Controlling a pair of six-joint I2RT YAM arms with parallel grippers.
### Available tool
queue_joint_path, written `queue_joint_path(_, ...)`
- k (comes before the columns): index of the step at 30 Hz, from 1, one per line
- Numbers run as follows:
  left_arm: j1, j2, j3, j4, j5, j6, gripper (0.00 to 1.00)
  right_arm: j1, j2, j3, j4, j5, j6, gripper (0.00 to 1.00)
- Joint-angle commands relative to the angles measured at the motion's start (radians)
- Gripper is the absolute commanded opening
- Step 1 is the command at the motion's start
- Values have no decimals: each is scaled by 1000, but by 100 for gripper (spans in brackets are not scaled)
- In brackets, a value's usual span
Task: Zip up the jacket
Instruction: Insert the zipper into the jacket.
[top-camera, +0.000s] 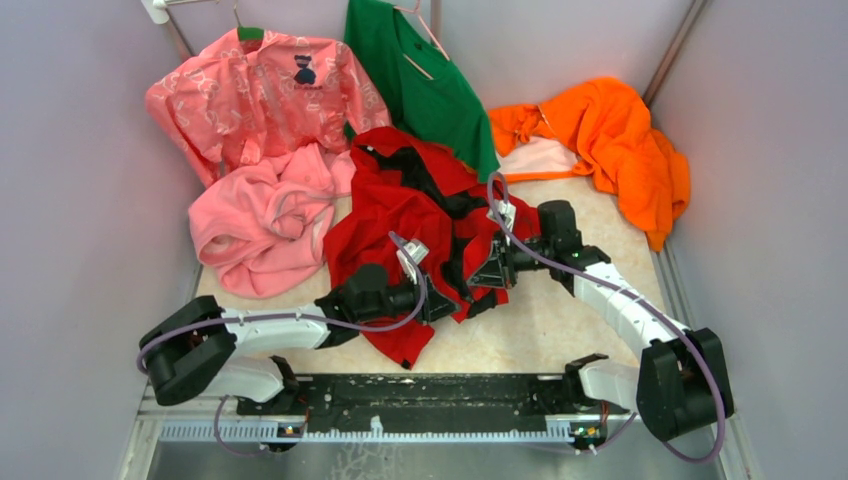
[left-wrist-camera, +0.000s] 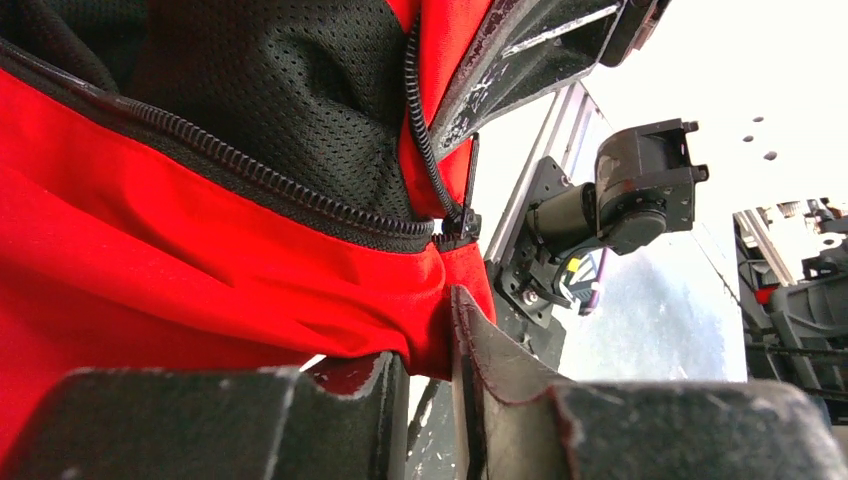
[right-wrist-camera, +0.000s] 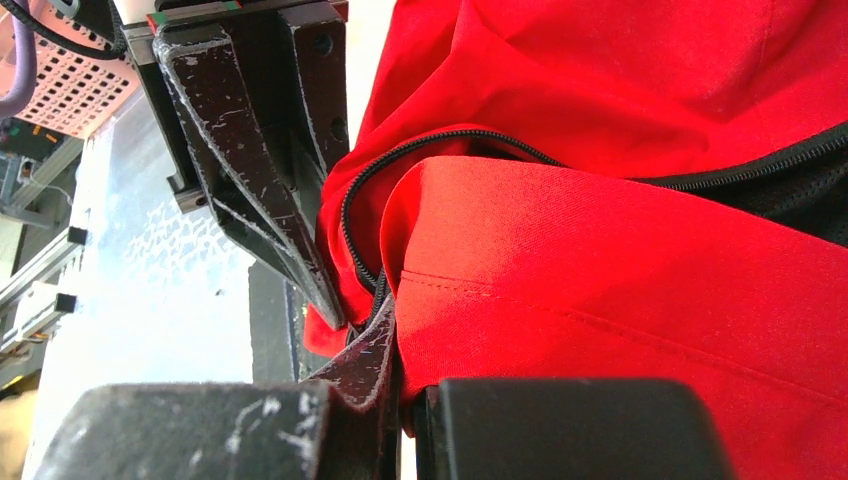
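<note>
while the bright red thin jacket (top-camera: 390, 210) lies crumpled at the middle of the beige surface (top-camera: 560, 330), its front remains mostly unzipped and its lower front corner sits between the two hands. the right hand (right-wrist-camera: 398, 372) is clenched on the red fabric directly beside the dark coil zipper (right-wrist-camera: 350, 215). the left hand (left-wrist-camera: 428, 338) has its jaws parted by a narrow slit, and the red hem dips into that slit at the tips. just above it, the two zipper rows meet at a small dark slider (left-wrist-camera: 460, 222); beyond that they spread apart over black mesh lining (left-wrist-camera: 300, 80). a pale pink fleece garment (top-camera: 265, 225) touches the jacket's left side. an orange garment (top-camera: 610, 140) lies in the far right corner.
</note>
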Motion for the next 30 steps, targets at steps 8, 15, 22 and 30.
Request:
queue_joint_path(8, 9, -19, -14, 26, 42, -23, 45, 5, -29, 13, 84, -49, -1, 0)
queue_joint_path(15, 10, -94, -44, -11, 0, -30, 64, 5, -29, 12, 88, -53, 1, 0)
queue_joint_path(22, 10, -175, -59, -108, -21, -13, 69, 5, -28, 9, 97, -55, 10, 0)
queue_joint_path(30, 10, -272, -44, -250, 12, 19, 69, 4, -25, 2, 122, -59, 37, 0)
